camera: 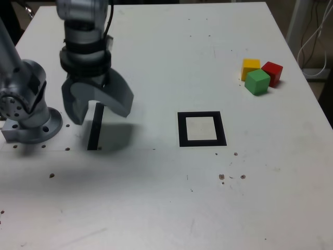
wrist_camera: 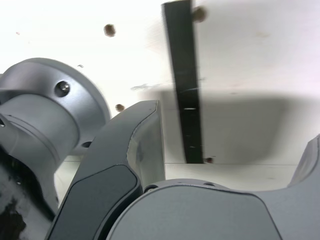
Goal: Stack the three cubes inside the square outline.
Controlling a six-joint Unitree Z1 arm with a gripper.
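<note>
Exterior view, gripper: the gripper (camera: 98, 113) hangs near the exterior view's left edge, pointing down over the table (camera: 156, 208), jaws spread wide with nothing between them.
Gripper contact: it holds nothing; the fingertips do not touch the table.
Wrist view: one dark finger (wrist_camera: 135, 150) shows clearly, the other only at the frame's edge, with bare table and the black strip (wrist_camera: 185, 90) in the gap.
Black strip: a straight strip (camera: 95, 127) on the table, directly under the gripper.
Arm base: the round metal base (camera: 31, 122) sits just beside the gripper, toward the exterior view's left.
Square outline: the black frame with a white centre (camera: 202, 128) lies well apart from the gripper, toward the exterior view's right; it is empty.
Cubes: yellow cube (camera: 250, 68), red cube (camera: 272, 72) and green cube (camera: 257, 82) huddle together, touching, beyond the outline near the table's far right side, none stacked.
</note>
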